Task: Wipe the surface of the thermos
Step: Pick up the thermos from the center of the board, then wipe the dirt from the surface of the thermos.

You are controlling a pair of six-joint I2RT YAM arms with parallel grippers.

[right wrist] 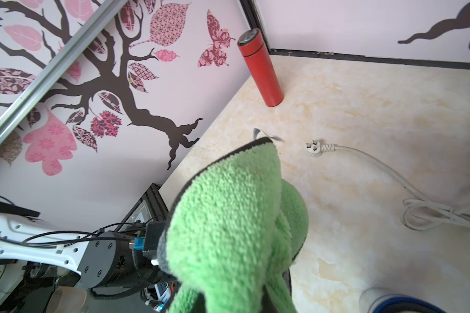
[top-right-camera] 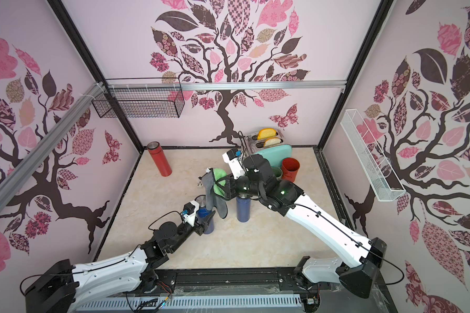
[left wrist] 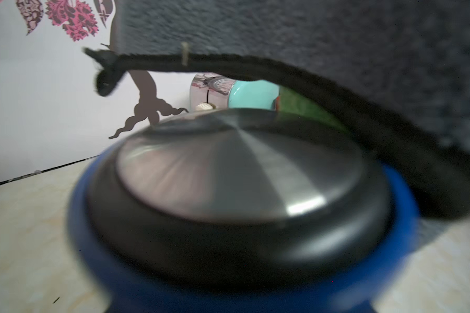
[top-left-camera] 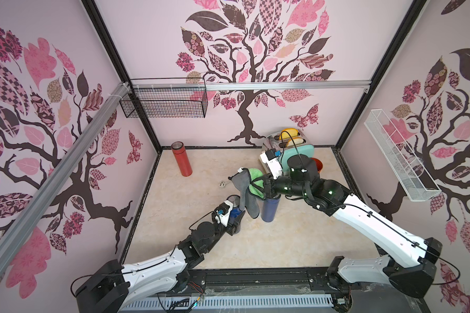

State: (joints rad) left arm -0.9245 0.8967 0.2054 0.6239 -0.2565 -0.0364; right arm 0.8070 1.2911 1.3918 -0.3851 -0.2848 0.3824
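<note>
A blue thermos with a steel lid stands upright at mid-table. My left gripper is shut on its body from the near side. Its jaws are hidden in the left wrist view. My right gripper is shut on a cloth, green on one face and grey on the other. The grey part hangs down against the lid's right rim and the thermos's right side.
A second blue thermos stands under the right arm. A red thermos is at the back left. A toaster, a red cup and a white plug with its cord lie behind. Wire baskets hang on the walls.
</note>
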